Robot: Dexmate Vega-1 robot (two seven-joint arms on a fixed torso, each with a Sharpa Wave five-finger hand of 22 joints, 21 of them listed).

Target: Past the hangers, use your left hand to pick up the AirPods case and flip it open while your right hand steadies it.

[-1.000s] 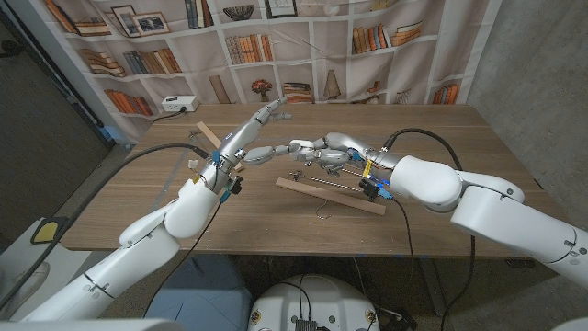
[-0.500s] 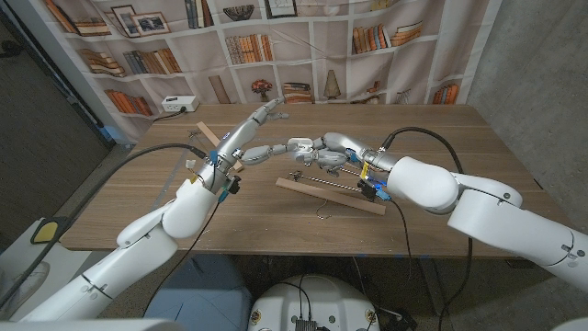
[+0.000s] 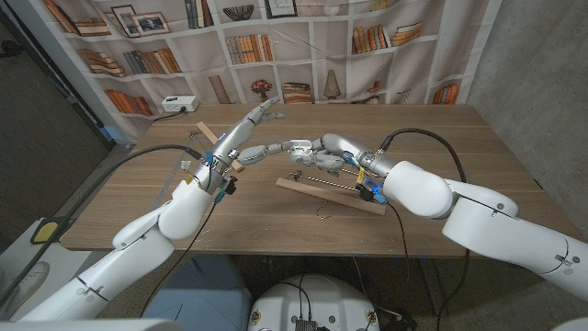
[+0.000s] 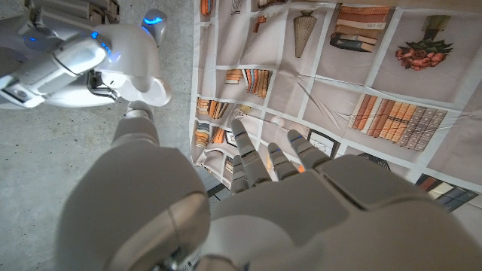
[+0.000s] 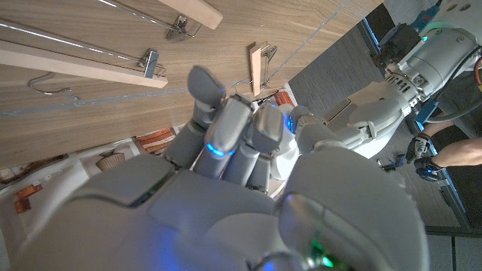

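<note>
My two hands meet in the air above the table's far middle. A small white thing, apparently the AirPods case (image 3: 296, 144), sits at the curled fingertips of my right hand (image 3: 322, 148); it shows as a white rounded shape (image 5: 284, 149) past the right fingers (image 5: 226, 128). My left hand (image 3: 248, 136) has its fingers (image 4: 263, 159) stretched out and apart, pointing at the backdrop. Its thumb (image 3: 268, 150) reaches toward the case; whether it touches is unclear. The case's lid cannot be made out.
A wooden hanger (image 3: 331, 195) with a metal bar lies on the table under my right forearm. A second hanger (image 3: 209, 136) lies behind my left wrist, and a third (image 5: 192, 10) lies farther off. A white power strip (image 3: 179, 105) sits at the far left edge.
My right arm has slid a little toward the left, its elbow moving in. The two hands stay joined at the same spot above the table.
</note>
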